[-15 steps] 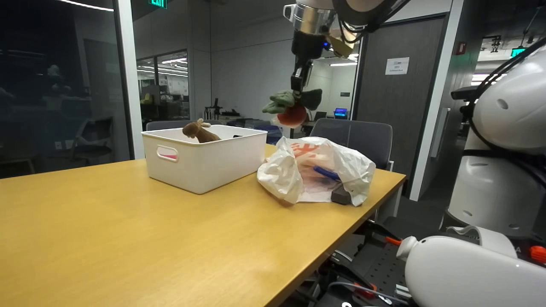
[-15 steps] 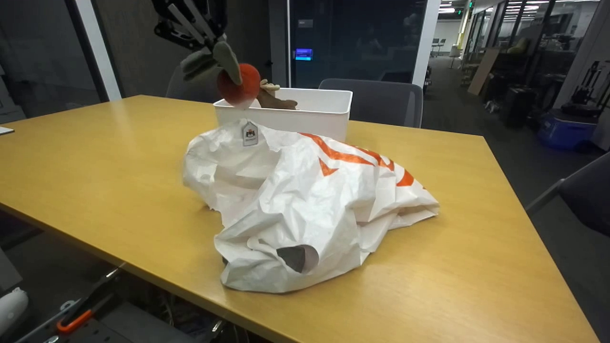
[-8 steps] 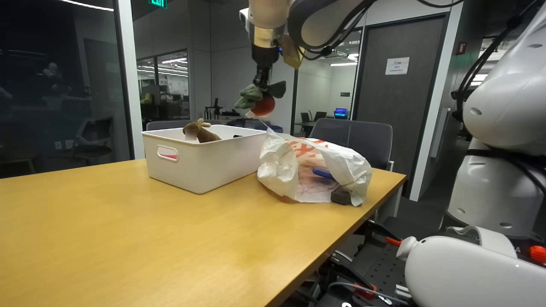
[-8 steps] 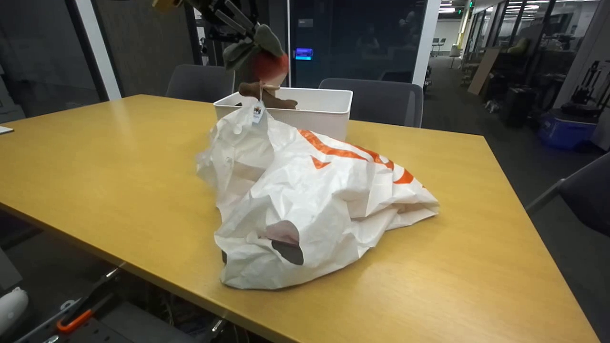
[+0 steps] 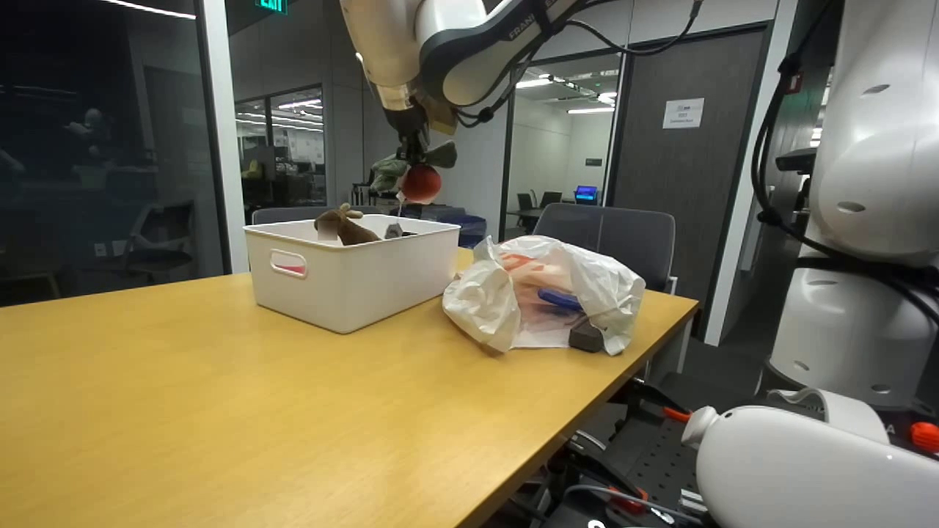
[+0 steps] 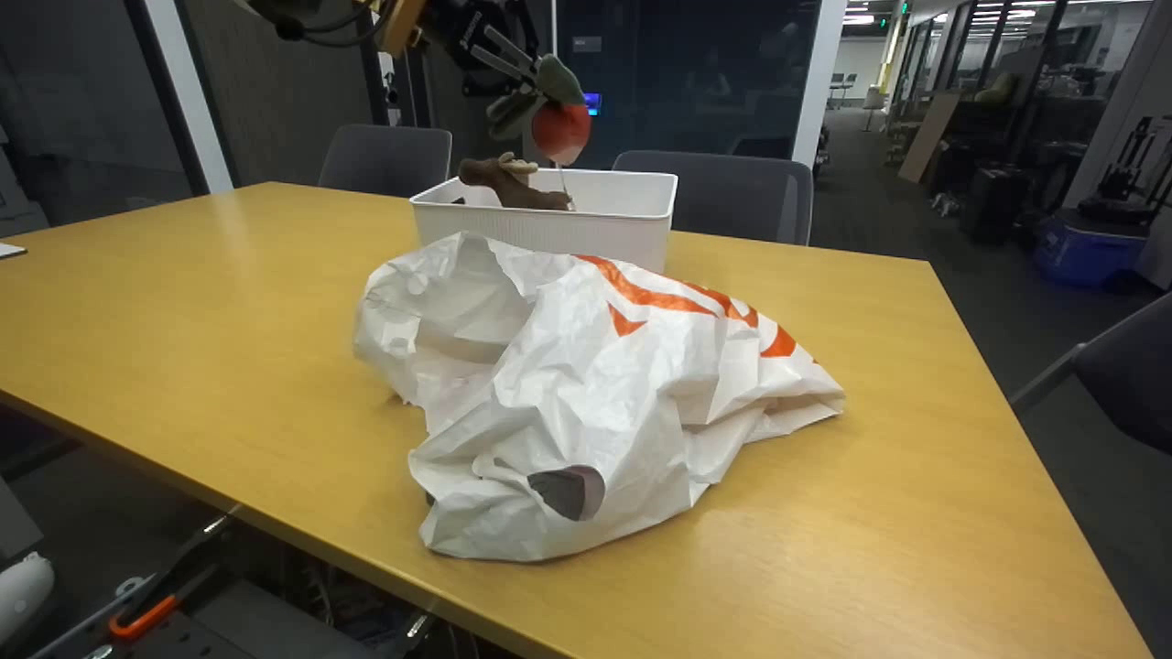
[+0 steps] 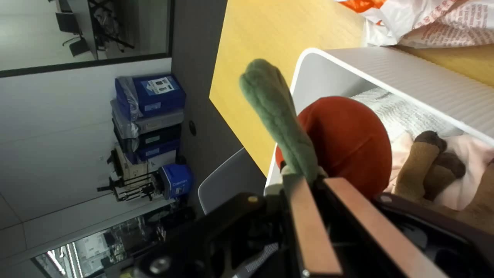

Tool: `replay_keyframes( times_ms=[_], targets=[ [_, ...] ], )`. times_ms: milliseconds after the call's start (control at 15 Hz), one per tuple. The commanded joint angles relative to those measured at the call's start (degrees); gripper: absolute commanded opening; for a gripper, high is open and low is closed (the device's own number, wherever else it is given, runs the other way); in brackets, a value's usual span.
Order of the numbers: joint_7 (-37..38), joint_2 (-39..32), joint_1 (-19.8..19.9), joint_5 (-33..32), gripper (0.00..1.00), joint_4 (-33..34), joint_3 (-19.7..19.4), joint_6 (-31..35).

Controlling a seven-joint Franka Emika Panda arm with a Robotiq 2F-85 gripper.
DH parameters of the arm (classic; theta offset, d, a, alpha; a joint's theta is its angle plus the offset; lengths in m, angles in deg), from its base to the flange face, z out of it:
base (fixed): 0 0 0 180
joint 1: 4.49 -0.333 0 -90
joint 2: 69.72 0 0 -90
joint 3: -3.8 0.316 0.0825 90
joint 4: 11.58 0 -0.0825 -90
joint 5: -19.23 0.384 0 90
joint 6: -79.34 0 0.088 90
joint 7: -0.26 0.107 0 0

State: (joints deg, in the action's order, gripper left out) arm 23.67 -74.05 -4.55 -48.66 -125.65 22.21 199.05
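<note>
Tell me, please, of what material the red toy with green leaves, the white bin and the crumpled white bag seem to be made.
Red toy: probably plush fabric, matte, with a faint seam-like line.
White bin: likely molded plastic, matte, with rounded rim and ribbed wall.
White bag: thin, slightly glossy plastic film or perhaps coated paper; sharp creases suit both.

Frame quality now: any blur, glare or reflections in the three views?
Wrist view: nearest parts of the pincer out of focus, the held leafy red plush sharper. In an exterior view: ceiling lights clipped to white, dark glass panel carrying reflections. In both exterior views: pale sheen on the yellow tabletop.
</note>
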Motion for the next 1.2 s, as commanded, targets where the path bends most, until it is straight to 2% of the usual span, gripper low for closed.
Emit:
replay_keyframes(
  times_ms=[0, 67, 333, 467, 533, 600, 1067, 1133],
  targets=[
    [-2.3, -6.4, -5.1, 1.4, 0.34, 7.3, -4.0, -2.9],
    [-2.8, -5.8, -5.0, 2.4, 0.4, 5.8, -5.1, -0.8],
    [-4.0, -5.0, -5.9, 5.6, 0.69, 4.4, -7.1, 0.3],
    [-5.7, -2.5, -6.1, 9.7, 0.85, 2.4, -7.4, -1.1],
    [-7.2, -0.5, -6.4, 14.2, 0.94, 0.5, -7.0, -3.1],
    [-9.1, 1.5, -6.4, 18.4, 0.98, -1.4, -6.8, -3.9],
    [-21.2, 16.1, -7.6, 49.6, 1.0, -18.8, -7.6, -12.9],
    [-24.2, 17.7, -6.2, 51.8, 1.0, -20.6, -9.6, -13.8]
  ],
)
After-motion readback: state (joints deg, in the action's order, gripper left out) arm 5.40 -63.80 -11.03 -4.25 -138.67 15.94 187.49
